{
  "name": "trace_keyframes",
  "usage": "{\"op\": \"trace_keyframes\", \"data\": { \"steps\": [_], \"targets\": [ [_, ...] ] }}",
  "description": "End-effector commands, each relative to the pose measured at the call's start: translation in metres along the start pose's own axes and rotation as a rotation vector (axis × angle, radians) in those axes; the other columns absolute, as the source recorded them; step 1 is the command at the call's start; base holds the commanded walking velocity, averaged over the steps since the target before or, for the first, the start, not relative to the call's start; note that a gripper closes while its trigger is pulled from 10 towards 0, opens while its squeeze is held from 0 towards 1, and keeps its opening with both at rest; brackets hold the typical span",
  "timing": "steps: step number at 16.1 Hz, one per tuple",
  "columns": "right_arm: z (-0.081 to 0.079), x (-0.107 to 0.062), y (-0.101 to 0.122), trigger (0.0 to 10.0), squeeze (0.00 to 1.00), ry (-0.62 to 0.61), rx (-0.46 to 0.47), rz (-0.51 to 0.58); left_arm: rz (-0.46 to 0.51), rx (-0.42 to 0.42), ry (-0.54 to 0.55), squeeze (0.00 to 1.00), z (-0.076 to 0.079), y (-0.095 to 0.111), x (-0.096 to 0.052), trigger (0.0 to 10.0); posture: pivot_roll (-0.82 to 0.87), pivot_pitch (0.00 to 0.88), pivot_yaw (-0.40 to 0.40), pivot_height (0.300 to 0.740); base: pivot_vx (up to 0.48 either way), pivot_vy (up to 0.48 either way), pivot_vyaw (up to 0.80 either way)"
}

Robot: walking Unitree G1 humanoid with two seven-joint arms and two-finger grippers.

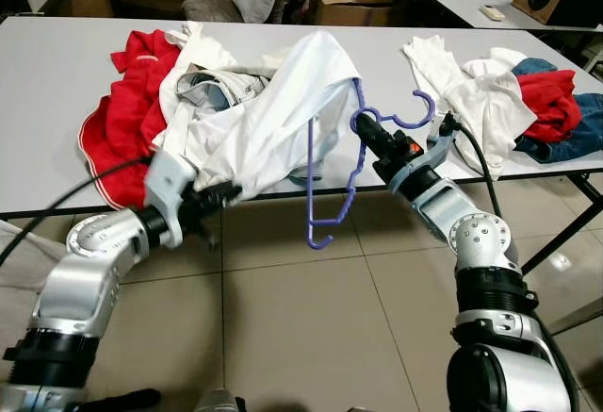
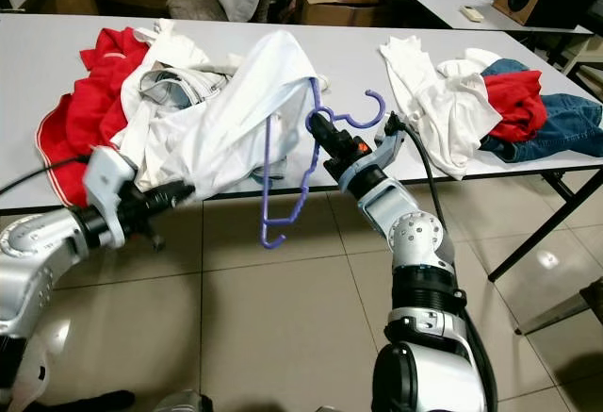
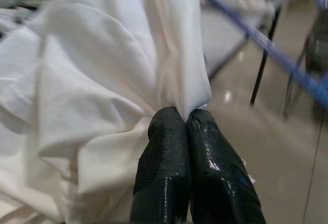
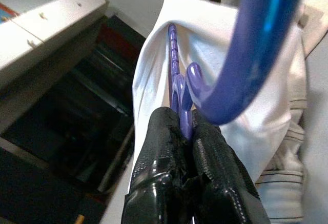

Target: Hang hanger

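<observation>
The right gripper [image 1: 366, 125] is pinching the hanger [image 1: 350, 174] at its neck, fingers [image 4: 174, 147] pressed together on the purple plastic just below the hook, which is sticking out to the right of them, its tip curling toward the table's back. The hanger is hanging off that edge, its body dangling over the tiled floor [image 1: 311, 318] with open air beneath it and on its right side. One of its arms is sitting inside the shirt [image 1: 283, 120], whose white cloth is draping from the tabletop over the front edge. The left gripper [image 1: 219, 195] is holding the shirt's lower hem below the edge, fingers [image 3: 171, 152] closed tight on a gathered fold, so the cloth is stretching between hem and hanger. The table [image 1: 57, 73] is carrying two heaps: near its left front corner a red garment [image 1: 122, 110] is lying under and beside the shirt, with another pale piece bunched on top; toward the right front corner a white pile [image 1: 471, 91] is spilling over the edge, with red cloth [image 1: 556, 101] and jeans [image 1: 575, 134] just beside it. Between the heaps the tabletop is lying bare, right behind the hook. A table leg [image 1: 565, 233] is slanting down at the right, well apart from the hanger. Behind the table, a cardboard box [image 1: 349, 2] and a second table are standing.
</observation>
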State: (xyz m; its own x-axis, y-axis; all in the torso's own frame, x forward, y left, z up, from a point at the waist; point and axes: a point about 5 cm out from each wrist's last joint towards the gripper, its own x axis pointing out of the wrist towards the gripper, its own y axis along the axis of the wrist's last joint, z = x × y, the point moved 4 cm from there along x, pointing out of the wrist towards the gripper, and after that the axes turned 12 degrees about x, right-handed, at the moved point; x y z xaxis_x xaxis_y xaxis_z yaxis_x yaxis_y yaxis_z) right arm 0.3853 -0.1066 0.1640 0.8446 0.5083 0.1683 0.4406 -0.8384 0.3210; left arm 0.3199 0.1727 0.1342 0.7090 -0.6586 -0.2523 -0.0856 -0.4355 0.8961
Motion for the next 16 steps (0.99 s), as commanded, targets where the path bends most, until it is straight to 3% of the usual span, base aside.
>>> {"op": "trace_keyframes", "data": {
  "steps": [1,7,8,10,16],
  "targets": [
    [-0.002,0.002,0.008,10.0,0.0,0.014,0.043,0.037,0.002,0.085,-0.041,0.0,0.006,0.007,0.001,0.0,-0.02,0.0,-0.056,0.74,0.0,0.0,0.0],
    [0.007,0.016,0.006,10.0,0.0,-0.028,0.153,0.095,0.078,0.142,-0.136,0.0,0.022,0.033,0.006,0.0,0.0,0.0,-0.068,0.74,0.0,0.0,0.0],
    [0.001,0.026,0.006,10.0,0.0,-0.007,0.22,0.124,0.073,0.166,-0.154,0.0,0.03,0.034,0.01,0.0,0.0,0.001,-0.075,0.74,0.0,0.0,0.0],
    [-0.004,0.034,0.004,10.0,0.0,0.004,0.25,0.135,0.079,0.186,-0.164,0.0,0.035,0.037,0.013,0.0,0.01,0.005,-0.082,0.74,0.0,0.0,0.0],
    [-0.005,0.051,0.005,10.0,0.0,-0.046,0.198,0.178,0.193,0.122,-0.184,0.0,0.041,0.06,0.012,0.0,0.01,0.011,-0.09,0.74,0.0,0.0,0.0]
  ]
}}
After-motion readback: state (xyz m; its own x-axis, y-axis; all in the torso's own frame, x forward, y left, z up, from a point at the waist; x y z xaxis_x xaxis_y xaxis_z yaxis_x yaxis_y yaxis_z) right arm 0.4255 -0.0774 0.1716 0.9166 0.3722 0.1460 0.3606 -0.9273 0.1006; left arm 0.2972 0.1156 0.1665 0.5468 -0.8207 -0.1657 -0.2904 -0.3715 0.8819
